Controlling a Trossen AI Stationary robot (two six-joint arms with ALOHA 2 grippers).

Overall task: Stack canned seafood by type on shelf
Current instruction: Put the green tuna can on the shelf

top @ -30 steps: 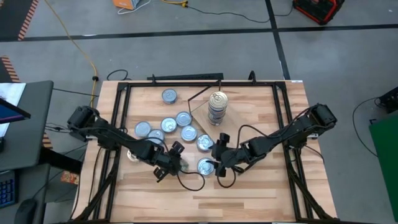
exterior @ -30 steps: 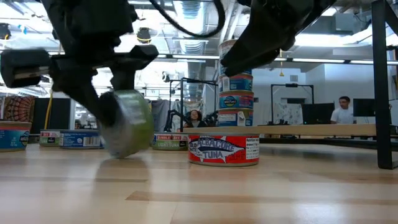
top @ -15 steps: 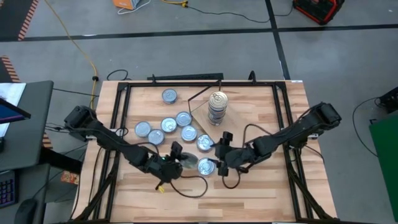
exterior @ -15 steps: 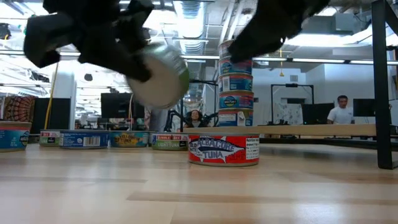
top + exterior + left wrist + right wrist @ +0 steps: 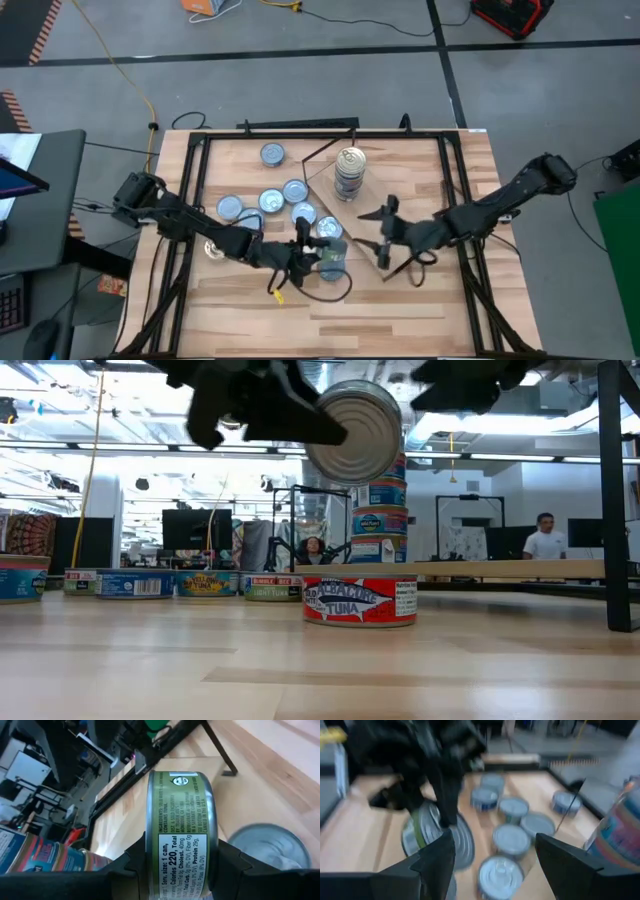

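Green-labelled tin (image 5: pixel 179 840), silver lid, held on edge

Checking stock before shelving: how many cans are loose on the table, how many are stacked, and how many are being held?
Loose cans on the table: 8
Stacked cans: 5
Held can, in the left gripper: 1
Total: 14

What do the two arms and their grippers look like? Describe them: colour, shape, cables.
Both arms are black and slender, built of jointed segments with bulkier housings at the table's sides. The left gripper and right gripper each end in two flat dark fingers. A thin black cable loops beneath the left wrist, where a small yellow tag shows.
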